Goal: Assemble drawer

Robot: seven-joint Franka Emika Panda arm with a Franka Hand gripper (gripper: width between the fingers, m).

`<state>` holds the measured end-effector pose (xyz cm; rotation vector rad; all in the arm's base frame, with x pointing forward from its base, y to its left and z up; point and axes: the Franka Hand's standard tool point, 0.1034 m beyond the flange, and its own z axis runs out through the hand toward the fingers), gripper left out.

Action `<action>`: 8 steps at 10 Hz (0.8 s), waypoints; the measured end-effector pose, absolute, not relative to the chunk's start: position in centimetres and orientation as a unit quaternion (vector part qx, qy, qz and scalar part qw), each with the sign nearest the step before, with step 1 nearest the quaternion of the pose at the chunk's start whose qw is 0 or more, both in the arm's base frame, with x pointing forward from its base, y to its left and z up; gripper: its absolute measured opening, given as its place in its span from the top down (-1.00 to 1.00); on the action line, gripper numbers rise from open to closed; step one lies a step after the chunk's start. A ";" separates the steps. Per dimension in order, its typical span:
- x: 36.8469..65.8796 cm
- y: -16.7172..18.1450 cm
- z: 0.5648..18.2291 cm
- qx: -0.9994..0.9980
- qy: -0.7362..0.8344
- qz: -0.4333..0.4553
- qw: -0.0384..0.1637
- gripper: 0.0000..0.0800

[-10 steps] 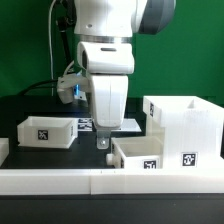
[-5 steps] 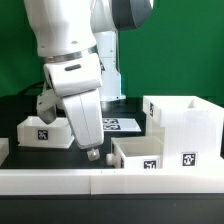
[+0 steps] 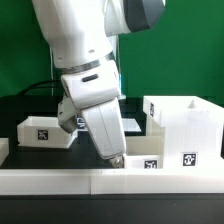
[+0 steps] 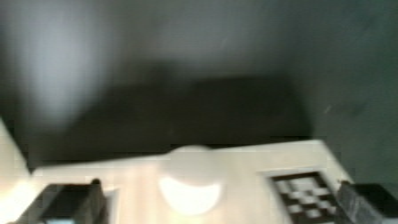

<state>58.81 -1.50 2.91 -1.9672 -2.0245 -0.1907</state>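
Observation:
The drawer's tall open-fronted box shell (image 3: 186,122) stands at the exterior view's right. One small tray (image 3: 46,130) sits at the left. The other small tray (image 3: 145,157) sits in front of the shell, with a tag on its front wall. My gripper (image 3: 115,160) is tilted and low at this tray's left end. In the wrist view the gripper (image 4: 222,205) is open, and its dark fingers (image 4: 71,203) stand wide apart at either side of a white tagged wall of the tray (image 4: 302,193). I cannot tell whether they touch it.
The long low white border wall (image 3: 70,181) runs along the front of the table. The marker board (image 3: 132,125) lies behind the arm, mostly hidden by it. The black table (image 4: 178,70) stretches beyond the tray in the wrist view.
The arm has swung from upright to tilted. The gripper tip dipped lower, went a little to the exterior view's left, then right to the front tray's left end.

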 end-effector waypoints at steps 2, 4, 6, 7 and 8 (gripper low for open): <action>58.7 -1.8 2.8 -0.688 -0.705 -0.066 0.156 -0.62; 58.7 -1.6 2.8 -0.689 -0.704 -0.067 0.156 -0.62; 58.6 0.0 2.7 -0.688 -0.705 -0.069 0.159 -0.62; 58.7 0.6 2.7 -0.689 -0.704 -0.069 0.161 -0.62; 58.7 1.5 2.8 -0.692 -0.700 -0.068 0.164 -0.62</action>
